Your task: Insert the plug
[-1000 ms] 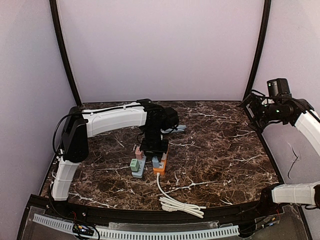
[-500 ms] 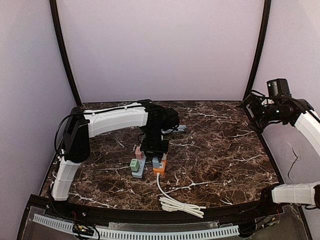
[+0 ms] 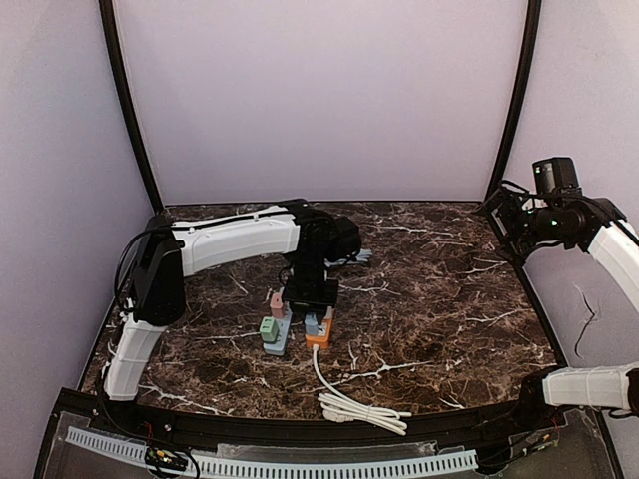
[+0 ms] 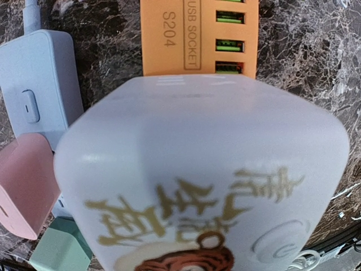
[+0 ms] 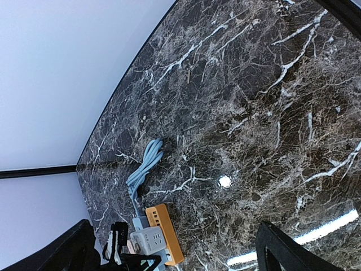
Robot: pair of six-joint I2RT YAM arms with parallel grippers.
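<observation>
A white cube plug (image 4: 208, 180) with gold lettering and a tiger print fills the left wrist view. My left gripper (image 3: 308, 291) is shut on it; its fingers are hidden behind the cube. The plug sits on the orange power strip (image 4: 197, 36), whose row of USB sockets shows beyond it. The right wrist view shows the same white plug (image 5: 148, 241) on the orange strip (image 5: 167, 234). My right gripper (image 5: 174, 226) is open and empty, raised high at the table's right edge (image 3: 511, 225).
A pale blue power strip (image 4: 39, 84) lies left of the orange one, carrying a pink plug (image 4: 22, 189) and a green plug (image 4: 59, 254). Its blue cable (image 5: 145, 166) is coiled behind. A white cable (image 3: 354, 404) runs from the orange strip to the front edge.
The left arm has shifted slightly to the right with the plug still held on the orange strip. The right arm has not moved.
</observation>
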